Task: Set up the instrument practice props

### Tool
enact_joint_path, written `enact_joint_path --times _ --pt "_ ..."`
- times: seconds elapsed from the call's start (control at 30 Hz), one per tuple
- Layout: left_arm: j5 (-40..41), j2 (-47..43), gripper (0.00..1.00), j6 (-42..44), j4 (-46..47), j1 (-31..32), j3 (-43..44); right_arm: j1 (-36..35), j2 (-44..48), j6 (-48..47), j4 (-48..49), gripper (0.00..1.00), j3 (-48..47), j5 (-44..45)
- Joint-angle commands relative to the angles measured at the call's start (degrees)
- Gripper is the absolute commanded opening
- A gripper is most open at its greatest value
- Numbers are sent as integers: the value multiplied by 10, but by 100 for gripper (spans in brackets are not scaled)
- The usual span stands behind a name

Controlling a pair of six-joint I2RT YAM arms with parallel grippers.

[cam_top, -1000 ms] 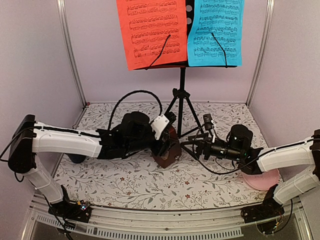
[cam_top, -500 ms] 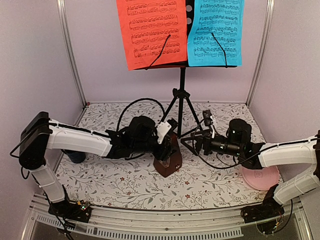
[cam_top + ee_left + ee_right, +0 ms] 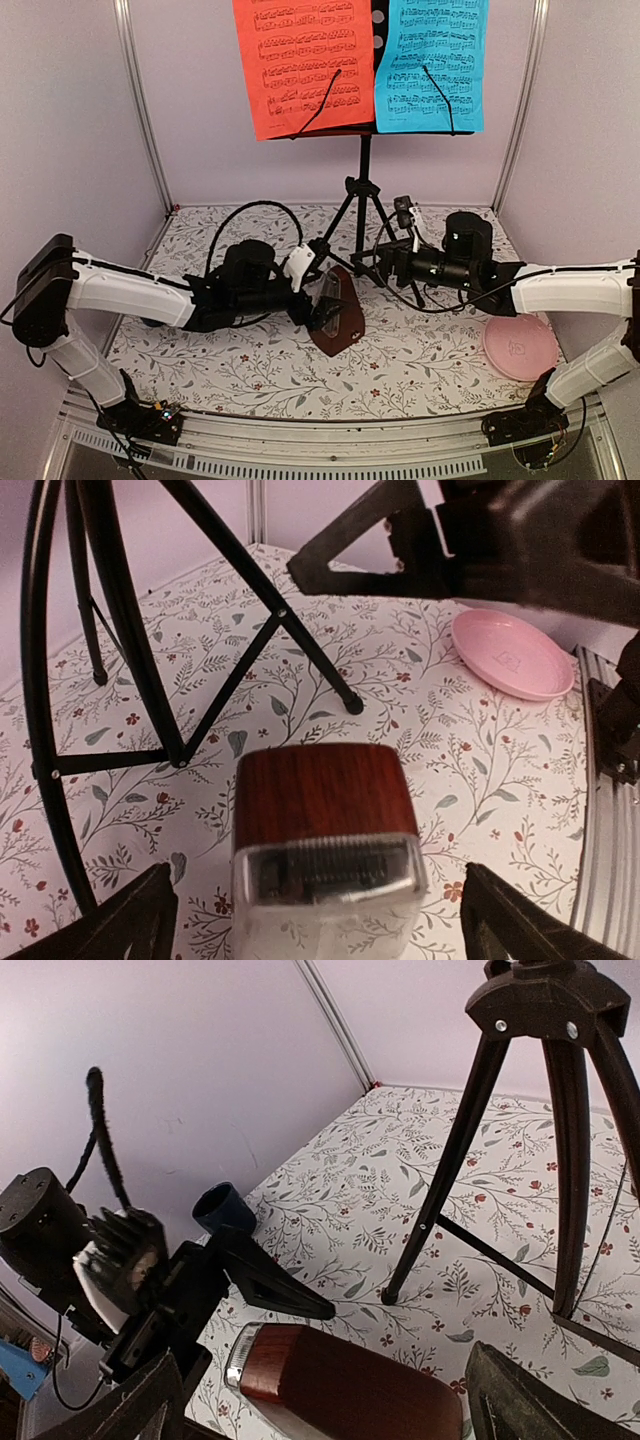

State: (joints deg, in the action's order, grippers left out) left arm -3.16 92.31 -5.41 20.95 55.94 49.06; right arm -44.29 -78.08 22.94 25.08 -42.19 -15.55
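Note:
The black music stand (image 3: 365, 190) stands at the back centre on tripod legs (image 3: 230, 670). It carries a red sheet (image 3: 303, 65) and a cyan sheet (image 3: 432, 65). The brown wooden metronome (image 3: 335, 320) rests on the floral table in front of the tripod, with a clear cover on one face (image 3: 325, 865). My left gripper (image 3: 318, 303) is open. Its fingers (image 3: 120, 920) flank the metronome with a gap on each side. My right gripper (image 3: 375, 262) is open and empty, in the air by the tripod legs, above and behind the metronome (image 3: 350, 1385).
A pink plate (image 3: 520, 347) lies at the right front and also shows in the left wrist view (image 3: 510, 655). A dark blue mug (image 3: 222, 1207) stands at the left by the wall. Tripod legs (image 3: 550, 1110) spread behind the metronome. Walls close in on three sides.
My left gripper set the metronome down and opened. My right gripper moved up and back toward the tripod.

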Motion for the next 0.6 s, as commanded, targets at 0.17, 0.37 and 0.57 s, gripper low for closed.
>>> enact_joint_path --times 0.17,0.37,0.57 --pt "-3 -57 95 6 157 -9 -88 0 -67 6 -45 99 -65 -16" --pt "-8 -42 83 3 194 -13 -81 -1 -107 35 -52 99 -89 -37" --pt "-17 -26 76 2 223 -15 -76 0 -117 60 -49 97 -85 -42"
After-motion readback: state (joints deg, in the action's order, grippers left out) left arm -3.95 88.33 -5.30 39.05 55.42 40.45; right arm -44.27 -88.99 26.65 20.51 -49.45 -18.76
